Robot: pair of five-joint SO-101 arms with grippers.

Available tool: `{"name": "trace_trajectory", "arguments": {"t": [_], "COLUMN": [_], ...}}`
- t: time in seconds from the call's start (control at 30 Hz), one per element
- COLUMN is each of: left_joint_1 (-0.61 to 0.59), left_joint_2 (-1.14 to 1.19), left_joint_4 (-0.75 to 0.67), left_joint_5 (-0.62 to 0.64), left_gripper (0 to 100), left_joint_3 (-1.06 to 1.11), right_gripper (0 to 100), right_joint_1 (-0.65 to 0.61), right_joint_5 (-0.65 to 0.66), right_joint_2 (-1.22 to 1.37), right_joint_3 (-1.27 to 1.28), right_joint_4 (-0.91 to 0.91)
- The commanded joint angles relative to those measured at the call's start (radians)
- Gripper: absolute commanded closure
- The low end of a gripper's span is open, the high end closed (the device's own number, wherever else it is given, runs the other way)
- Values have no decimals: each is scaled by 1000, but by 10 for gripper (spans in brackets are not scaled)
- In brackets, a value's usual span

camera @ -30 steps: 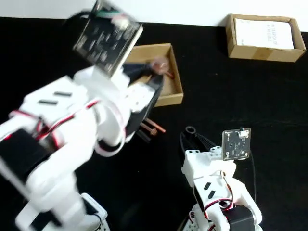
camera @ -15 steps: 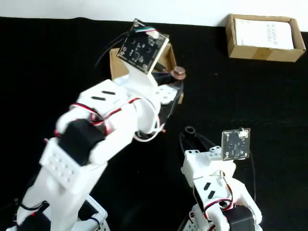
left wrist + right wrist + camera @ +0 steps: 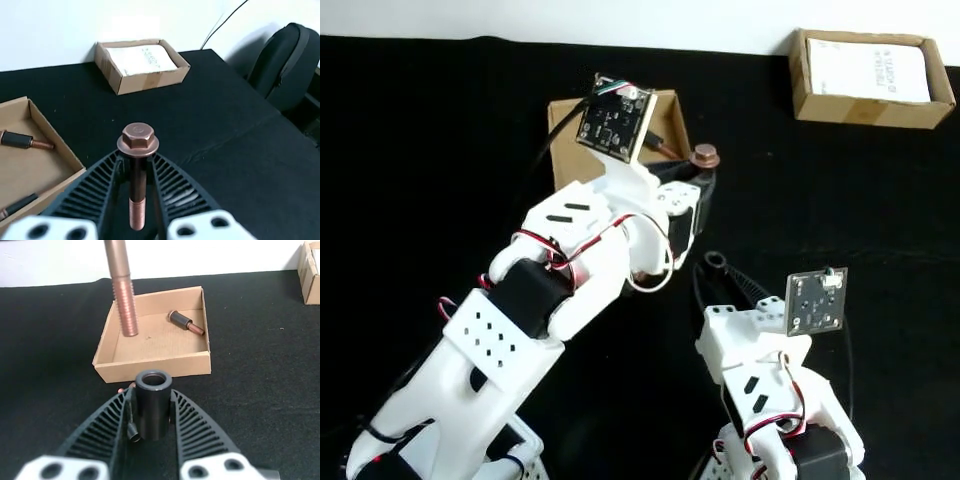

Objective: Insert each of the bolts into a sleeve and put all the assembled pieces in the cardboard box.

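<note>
One paper-filled box [image 3: 865, 112] far; left arm [image 3: 570, 280] overlaps cardboard box [image 3: 565, 125].

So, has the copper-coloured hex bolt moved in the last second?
Yes. The copper-coloured hex bolt went rightward, from above the open brown cardboard box to just beyond its right wall.

The high view looks steeply down on the black surface [image 3: 420, 120] from behind the left arm [image 3: 570, 270] and right arm [image 3: 760, 370]. Each wrist camera sits close behind its own jaws, looking along them: the right at the open cardboard box [image 3: 150, 365], the left past its corner toward the paper-filled box [image 3: 150, 81]; the high view shares both
</note>
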Motion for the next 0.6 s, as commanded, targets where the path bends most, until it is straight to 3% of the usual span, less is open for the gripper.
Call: {"name": "trace_trajectory", "arguments": {"t": [0.0, 0.57], "left_joint_1": [62, 133], "left_joint_2": [-35, -41], "left_joint_4": [-37, -37], "left_joint_5": [3, 9], "left_gripper": [992, 992], "left_joint_3": [-8, 111], "right_gripper": [991, 991], "right_joint_1": [-1, 2], "right_joint_5": [11, 8], "right_joint_2": [-10, -10], "right_joint_3": [-4, 1], "right_joint_4": [-24, -21]}}
